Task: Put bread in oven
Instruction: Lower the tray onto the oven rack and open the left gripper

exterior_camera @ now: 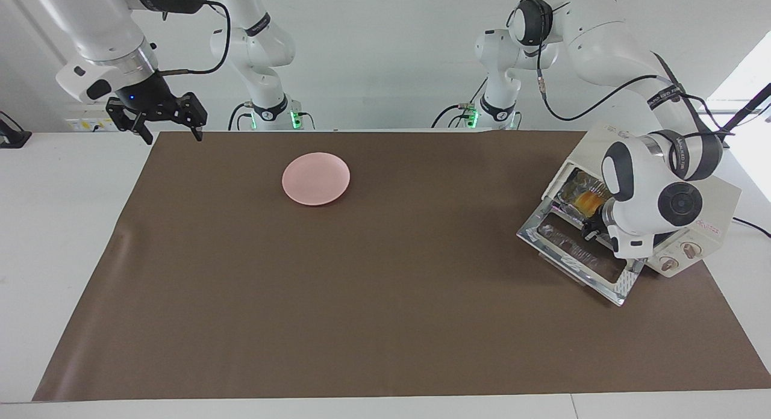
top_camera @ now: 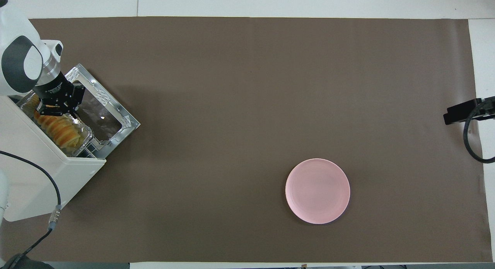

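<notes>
The cream-white oven (exterior_camera: 720,205) stands at the left arm's end of the table with its glass door (exterior_camera: 578,256) dropped open. The golden bread (exterior_camera: 587,199) lies in a crinkled foil tray inside the oven's mouth. It shows better in the overhead view (top_camera: 62,131), on the foil tray (top_camera: 84,139) in the oven (top_camera: 38,176). My left gripper (top_camera: 56,108) reaches into the oven's mouth, at the end of the bread farther from the robots. In the facing view the arm hides most of it (exterior_camera: 593,227). My right gripper (exterior_camera: 168,130) waits open and empty, raised over the middle of the table's edge at the right arm's end.
A round pink plate (exterior_camera: 315,178) lies empty on the brown mat (exterior_camera: 385,298), toward the right arm's end and near the robots. It also shows in the overhead view (top_camera: 317,190). The open oven door (top_camera: 104,114) juts out over the mat.
</notes>
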Controlling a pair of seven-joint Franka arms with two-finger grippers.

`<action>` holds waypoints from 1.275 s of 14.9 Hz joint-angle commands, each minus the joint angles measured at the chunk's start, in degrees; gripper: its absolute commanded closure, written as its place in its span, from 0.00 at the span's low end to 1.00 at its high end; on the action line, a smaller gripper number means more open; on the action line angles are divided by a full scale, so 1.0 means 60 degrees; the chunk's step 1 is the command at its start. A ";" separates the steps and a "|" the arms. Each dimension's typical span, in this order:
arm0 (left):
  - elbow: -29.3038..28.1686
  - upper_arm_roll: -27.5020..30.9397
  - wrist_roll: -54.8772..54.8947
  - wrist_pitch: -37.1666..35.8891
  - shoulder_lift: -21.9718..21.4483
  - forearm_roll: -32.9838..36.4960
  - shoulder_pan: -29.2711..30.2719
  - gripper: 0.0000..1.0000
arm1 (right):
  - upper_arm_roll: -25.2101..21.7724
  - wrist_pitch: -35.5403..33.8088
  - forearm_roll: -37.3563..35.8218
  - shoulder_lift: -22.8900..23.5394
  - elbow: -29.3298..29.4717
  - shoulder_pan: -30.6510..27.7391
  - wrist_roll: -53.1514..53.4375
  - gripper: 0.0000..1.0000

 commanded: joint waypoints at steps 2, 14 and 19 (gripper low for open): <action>-0.0488 0.0083 0.0237 0.0042 -0.0376 0.0217 -0.0040 0.83 | 0.0071 -0.0027 -0.0107 -0.0129 -0.0118 -0.0121 -0.0079 0.00; 0.0111 0.0054 0.1305 0.1024 -0.0434 0.0202 -0.0288 0.00 | 0.0086 -0.0027 -0.0063 -0.0129 -0.0133 -0.0107 -0.0079 0.00; 0.0479 0.0010 0.3059 0.0367 -0.1473 0.0115 -0.0303 0.00 | 0.0086 -0.0027 -0.0063 -0.0144 -0.0118 -0.0107 -0.0079 0.00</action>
